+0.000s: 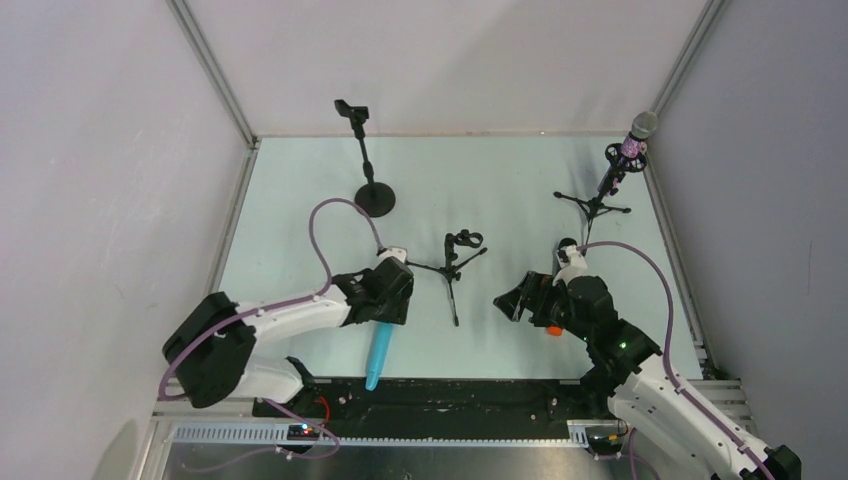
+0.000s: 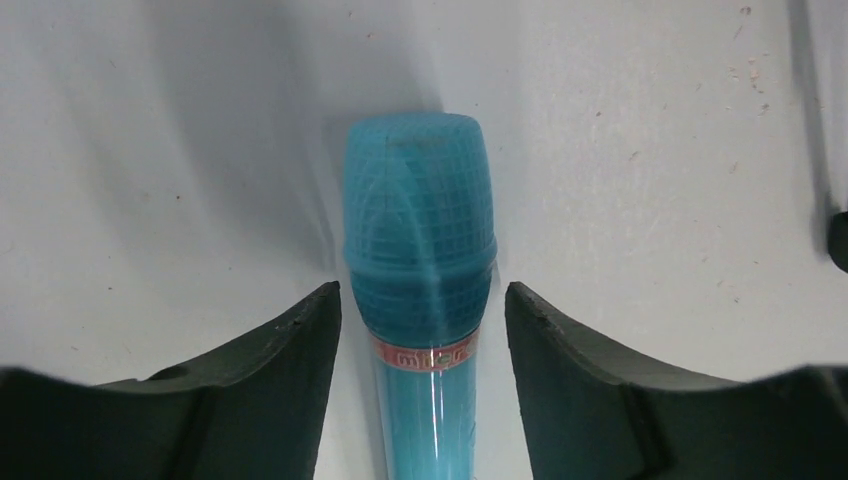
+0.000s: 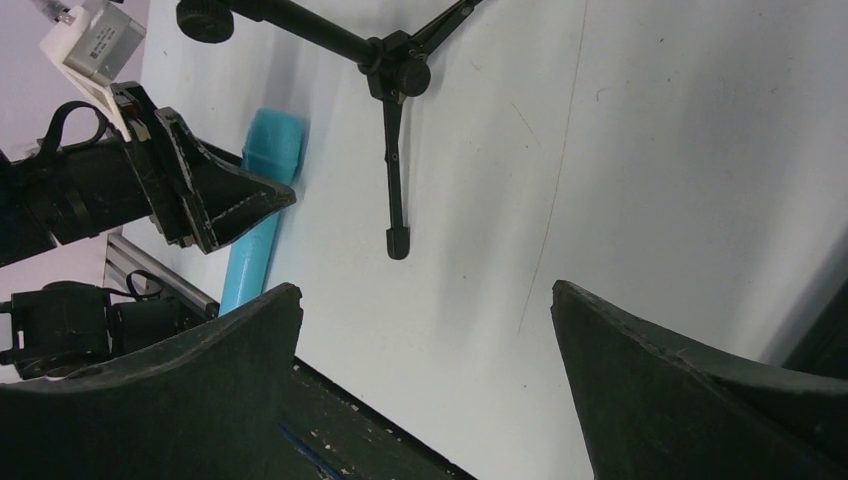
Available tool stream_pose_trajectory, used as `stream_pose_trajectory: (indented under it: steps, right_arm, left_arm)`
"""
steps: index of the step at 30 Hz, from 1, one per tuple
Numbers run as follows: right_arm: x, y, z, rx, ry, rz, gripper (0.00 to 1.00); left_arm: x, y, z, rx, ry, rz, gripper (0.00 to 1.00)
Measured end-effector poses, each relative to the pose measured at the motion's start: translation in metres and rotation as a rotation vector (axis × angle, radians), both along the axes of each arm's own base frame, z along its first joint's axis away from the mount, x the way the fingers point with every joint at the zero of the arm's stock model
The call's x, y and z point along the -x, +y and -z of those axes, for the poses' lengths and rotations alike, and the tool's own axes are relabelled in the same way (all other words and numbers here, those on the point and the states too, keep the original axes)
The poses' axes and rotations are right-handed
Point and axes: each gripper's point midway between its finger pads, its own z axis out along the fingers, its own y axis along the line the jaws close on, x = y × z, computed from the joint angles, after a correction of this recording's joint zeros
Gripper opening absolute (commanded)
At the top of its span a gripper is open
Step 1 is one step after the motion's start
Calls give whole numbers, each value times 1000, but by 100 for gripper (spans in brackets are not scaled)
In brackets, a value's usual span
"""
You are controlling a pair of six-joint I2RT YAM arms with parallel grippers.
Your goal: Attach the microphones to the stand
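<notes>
1. The plain turquoise stick microphone (image 2: 420,230) is laid on the table (image 1: 500,180) at seven o'clock, straddled by the left hand (image 2: 422,300), fingers spread, slim gaps showing.
2. The right hand (image 3: 425,290) is held spread wide.

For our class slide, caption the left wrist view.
Left fingers flank the turquoise microphone lying on the table.

Type of place: robotics lab, an enclosed test cell.
Enclosure: plain white walls (image 1: 100,150) on three sides, joined at the corners by bare aluminium frame posts (image 1: 213,75).
Work surface: pale, scuffed counter (image 1: 300,200).
Equipment: left arm (image 1: 295,318) and right arm (image 1: 690,410) – both bolted to a black base rail (image 1: 450,395) at the near edge.
Wiring: purple cables (image 1: 313,225) run exposed – a slotted cable duct (image 1: 420,433) lies below the rail.
</notes>
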Motion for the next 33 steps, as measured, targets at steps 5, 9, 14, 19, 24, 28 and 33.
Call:
stream_pose_trajectory:
  steps: [5,9,14,19,24,28,33]
  right_arm:
    - [0,0,2,6,8,3,99]
    - [-1,-1,2,3,7,5,99]
    - [0,-2,-1,-3,-3,11,100]
    - [1,-7,-1,4,-3,26,99]
    - [2,-9,-4,-2,-15,28,99]
    - [3,-10,-3,4,-18,25,99]
    - [6,-7,-5,-8,-19,4,100]
  left_arm:
    - [2,1,11,-66,17,9,39]
    - [1,0,10,-83,5,17,21]
    - [0,1,10,-92,-1,17,6]
    - [3,4,0,-79,-12,14,0]
    - [-3,-4,-54,84,-145,10,0]
    - [-2,-9,-106,257,-267,19,0]
    - [10,-13,-163,481,-396,61,0]
